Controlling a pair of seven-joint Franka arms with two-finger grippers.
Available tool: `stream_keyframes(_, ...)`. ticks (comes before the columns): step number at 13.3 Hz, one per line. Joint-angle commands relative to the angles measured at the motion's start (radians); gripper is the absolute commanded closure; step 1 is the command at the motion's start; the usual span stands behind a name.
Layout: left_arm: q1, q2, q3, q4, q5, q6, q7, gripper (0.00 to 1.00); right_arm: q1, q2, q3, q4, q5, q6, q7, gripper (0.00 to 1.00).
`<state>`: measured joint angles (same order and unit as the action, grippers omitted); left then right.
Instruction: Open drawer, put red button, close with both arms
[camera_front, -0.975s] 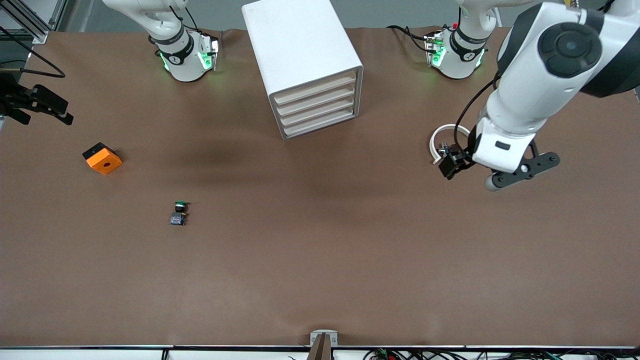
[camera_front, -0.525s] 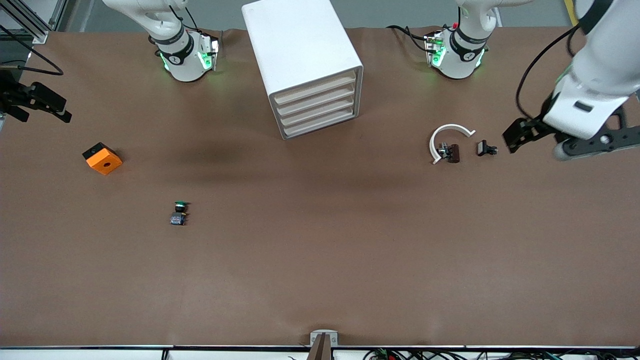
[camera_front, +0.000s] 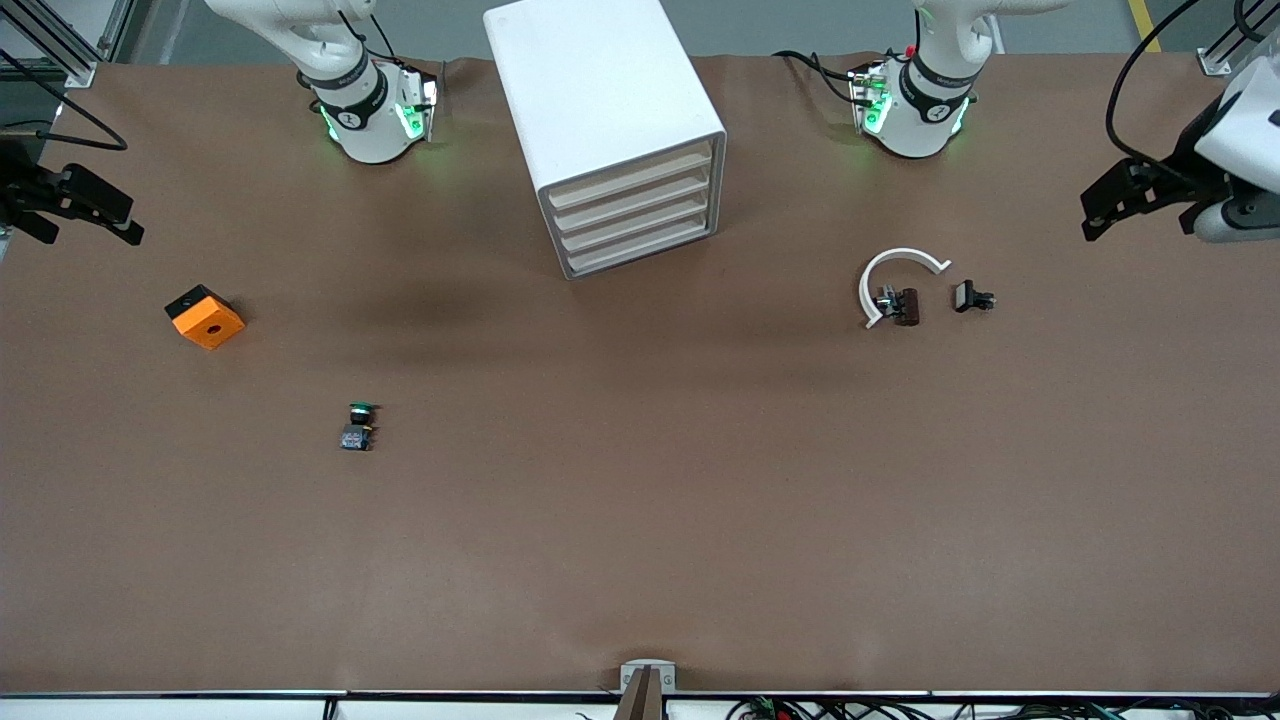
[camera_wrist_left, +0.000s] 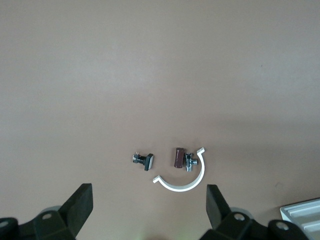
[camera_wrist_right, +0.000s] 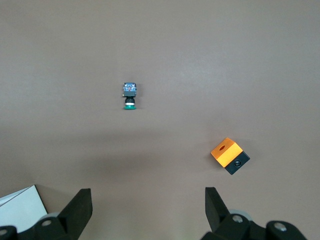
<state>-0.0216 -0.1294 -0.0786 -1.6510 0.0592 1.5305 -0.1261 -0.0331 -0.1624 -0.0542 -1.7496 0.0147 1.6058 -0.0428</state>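
Left gripper (camera_front: 1095, 210) (camera_wrist_left: 149, 212) hangs over the surface (camera_front: 640, 520) at the left arm's end, fingers spread wide, nothing between them; right gripper (camera_front: 122, 220) (camera_wrist_right: 147, 210) hangs over the right arm's end, likewise wide open and empty.

Surface is a plain brown mat with faint creases; grey floor along the base edge, cables along the near edge; broad bare stretch across the middle and near half.

White cabinet (camera_front: 590, 90) stands between the two bases; its four drawers (camera_front: 632, 215) are all flush and shut, well apart from both grippers.

Toward the left arm's end: white curved clip (camera_front: 880, 270) (camera_wrist_left: 185, 185), dark brown-red piece (camera_front: 907, 306) (camera_wrist_left: 178, 157) touching it, small black piece (camera_front: 968, 296) (camera_wrist_left: 145, 160) just beside.

Toward the right arm's end: orange cube (camera_front: 205, 316) (camera_wrist_right: 227, 152); green-capped switch (camera_front: 357, 425) (camera_wrist_right: 130, 95) nearer the front camera.
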Motion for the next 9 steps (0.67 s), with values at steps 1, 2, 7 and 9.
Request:
stream_keyframes(1, -0.02, -0.068, 0.011, -0.062, -0.012, 0.005, 0.011, 0.0, -0.011, -0.023, 0.014, -0.025, -0.009, 0.014, 0.02, 0.0)
stream_keyframes(2, -0.02, -0.081, 0.011, -0.064, -0.024, 0.007, 0.01, 0.0, -0.01, -0.023, 0.014, -0.022, -0.009, 0.019, 0.021, 0.0)
stream_keyframes(7, -0.014, -0.058, 0.011, -0.047, -0.068, 0.007, 0.02, 0.0, -0.019, -0.019, 0.01, -0.018, -0.003, 0.022, 0.021, 0.0)
stream_keyframes(9, -0.015, -0.038, 0.01, -0.032, -0.067, 0.007, 0.02, 0.0, -0.013, -0.019, 0.011, -0.014, -0.001, 0.02, 0.021, 0.0)
